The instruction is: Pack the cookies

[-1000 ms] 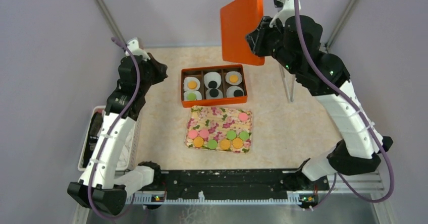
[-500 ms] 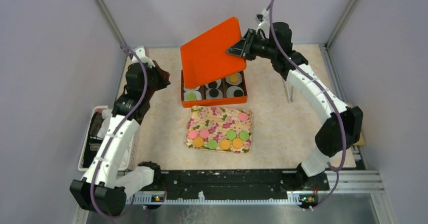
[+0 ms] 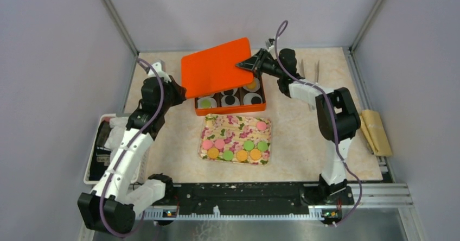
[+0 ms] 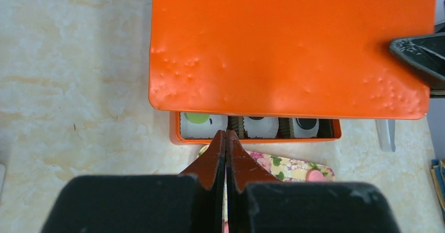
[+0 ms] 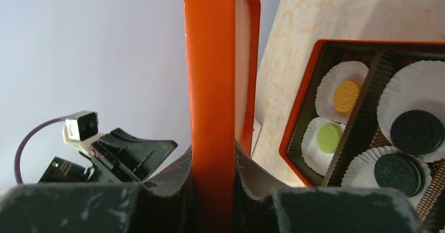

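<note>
Moved: lid (image 3: 216, 67) is no longer tilting steeply as it was half a second ago and is lying almost flat over the box (image 3: 230, 109); the right arm is reaching lower and farther left, and the left arm is leaning in toward the box's left end.
Right gripper (image 5: 212, 157): is clamping the lid's right edge, one finger pressing on each face.
Left gripper (image 4: 225, 134): is hovering just off the left end of the box, with fingers pressed together and nothing between them.
Lid: is covering the far row of the box and overhanging its left end; it is not seated, and the near row is showing under its near edge.
Box: is sitting centre-far on the table, just beyond the tray (image 3: 236, 138), its compartments lined with paper cups (image 5: 430, 94).
Cookies (image 3: 235, 150) on tray: one pink is lying at the far right corner; a row of two pink and two green is lying nearer, and beside it, nearest, a row of orange, green, orange, orange.
Cookies in box: green is sitting near left, black near middle and near right, and orange is peeking out at far right, each in its own cup.
Bin (image 3: 100, 143): is standing at the left table edge beside the left arm.
Brown packet (image 3: 376, 131): is lying at the right edge, well apart from the tray.
</note>
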`<state>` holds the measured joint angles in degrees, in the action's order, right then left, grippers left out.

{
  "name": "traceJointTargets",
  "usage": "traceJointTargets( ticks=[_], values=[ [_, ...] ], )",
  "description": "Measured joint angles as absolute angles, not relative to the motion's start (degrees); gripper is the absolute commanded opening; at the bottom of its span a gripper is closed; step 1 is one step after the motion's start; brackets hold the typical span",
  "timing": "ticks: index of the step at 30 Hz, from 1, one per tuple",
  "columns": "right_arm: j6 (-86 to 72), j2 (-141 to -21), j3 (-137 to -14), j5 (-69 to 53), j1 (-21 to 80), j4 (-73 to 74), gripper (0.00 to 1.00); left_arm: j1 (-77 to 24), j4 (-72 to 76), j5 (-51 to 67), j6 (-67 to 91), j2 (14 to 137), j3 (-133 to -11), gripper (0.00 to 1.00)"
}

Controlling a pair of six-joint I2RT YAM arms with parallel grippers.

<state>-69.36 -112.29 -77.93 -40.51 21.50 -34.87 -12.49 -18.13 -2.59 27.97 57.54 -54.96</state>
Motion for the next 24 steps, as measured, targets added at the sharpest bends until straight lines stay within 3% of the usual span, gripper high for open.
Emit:
traceJointTargets(
  ticks=[24],
  values=[
    [-76.7, -121.6, -69.8, -43.3, 17.6, -48.2, 0.00, -12.9, -12.1, -0.9, 29.3, 65.2, -49.4, 0.00]
  ],
)
